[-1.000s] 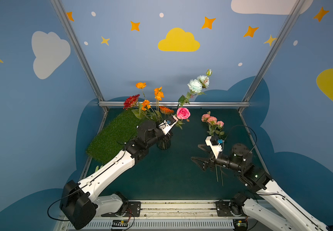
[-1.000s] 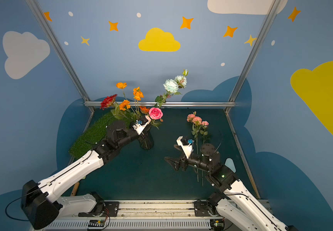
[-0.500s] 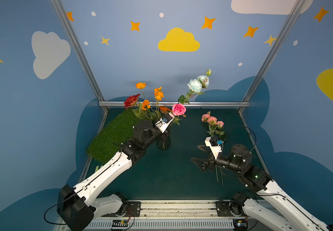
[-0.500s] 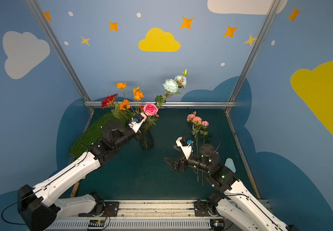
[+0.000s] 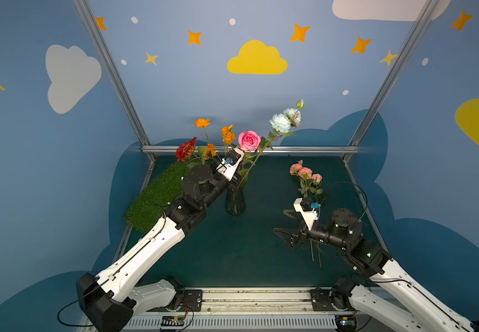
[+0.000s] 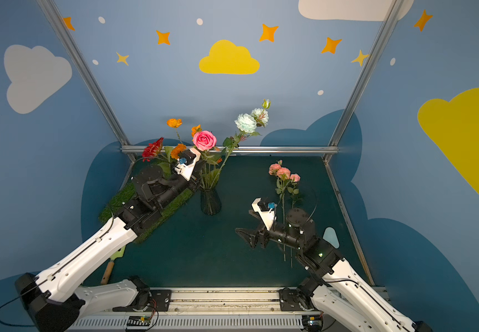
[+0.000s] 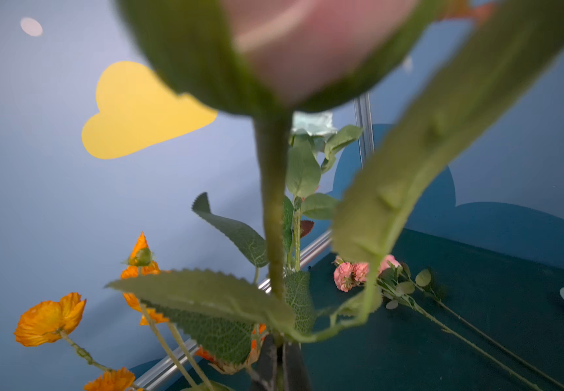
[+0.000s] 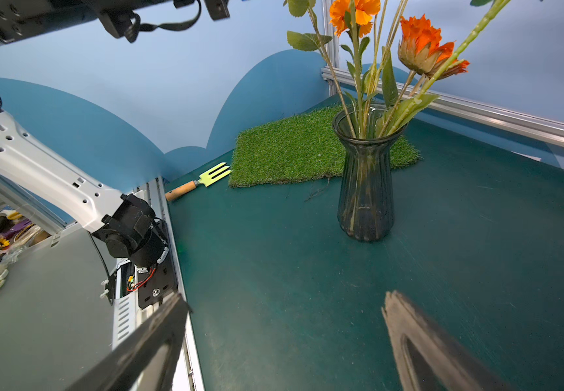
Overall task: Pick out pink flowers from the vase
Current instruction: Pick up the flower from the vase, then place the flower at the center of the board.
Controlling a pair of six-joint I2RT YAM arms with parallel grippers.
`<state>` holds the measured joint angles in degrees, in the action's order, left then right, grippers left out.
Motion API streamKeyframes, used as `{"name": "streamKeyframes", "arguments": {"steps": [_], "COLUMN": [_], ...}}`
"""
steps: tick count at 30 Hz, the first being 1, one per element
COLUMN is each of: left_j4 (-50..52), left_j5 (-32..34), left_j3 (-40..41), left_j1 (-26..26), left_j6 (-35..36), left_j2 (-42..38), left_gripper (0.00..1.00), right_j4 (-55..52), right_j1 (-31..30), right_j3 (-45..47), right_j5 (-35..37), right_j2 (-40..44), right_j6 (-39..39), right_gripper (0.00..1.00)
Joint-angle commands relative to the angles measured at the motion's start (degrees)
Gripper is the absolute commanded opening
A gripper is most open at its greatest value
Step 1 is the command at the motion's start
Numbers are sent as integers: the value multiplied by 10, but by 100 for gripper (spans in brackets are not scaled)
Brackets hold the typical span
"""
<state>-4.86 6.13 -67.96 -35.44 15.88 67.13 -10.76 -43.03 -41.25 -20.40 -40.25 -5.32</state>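
Observation:
My left gripper (image 5: 241, 172) is shut on the green stem (image 7: 274, 210) of the hot-pink rose (image 5: 249, 140), just under the bloom, above the vase's mouth. The stem's lower end is lost among leaves. The dark ribbed glass vase (image 5: 235, 202) stands mid-table and holds orange, red and white-bluish flowers. A branch of peach-pink blooms (image 5: 304, 172) lies flat on the table at the right, also in the left wrist view (image 7: 351, 274). My right gripper (image 5: 280, 221) hovers low and open right of the vase (image 8: 365, 189), with nothing between its fingers (image 8: 172, 315).
A green turf mat (image 5: 157, 198) lies at the back left, partly under my left arm. A small garden fork (image 8: 199, 181) with a wooden handle rests by the left table edge. White-bluish blooms (image 5: 284, 120) lean out to the right over the back rail.
My left gripper has risen and drawn back to the left with the hot-pink rose, so the bloom now sits higher. The right arm has barely moved.

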Motion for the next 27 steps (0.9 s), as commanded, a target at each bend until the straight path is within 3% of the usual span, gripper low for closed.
{"name": "streamKeyframes", "arguments": {"steps": [1,27], "left_j4": [0,64], "left_j5": [13,39], "left_j3": [-10,-126], "left_j1": [2,2], "left_j6": [-16,-64], "left_j2": [-18,-69], "left_gripper": [2,2], "right_j4": [2,31], "right_j1": [-5,-33], "right_j3": [-13,-43], "right_j5": [8,18], "right_j2": [2,-32], "right_j6": [8,23], "right_gripper": [93,93]}}
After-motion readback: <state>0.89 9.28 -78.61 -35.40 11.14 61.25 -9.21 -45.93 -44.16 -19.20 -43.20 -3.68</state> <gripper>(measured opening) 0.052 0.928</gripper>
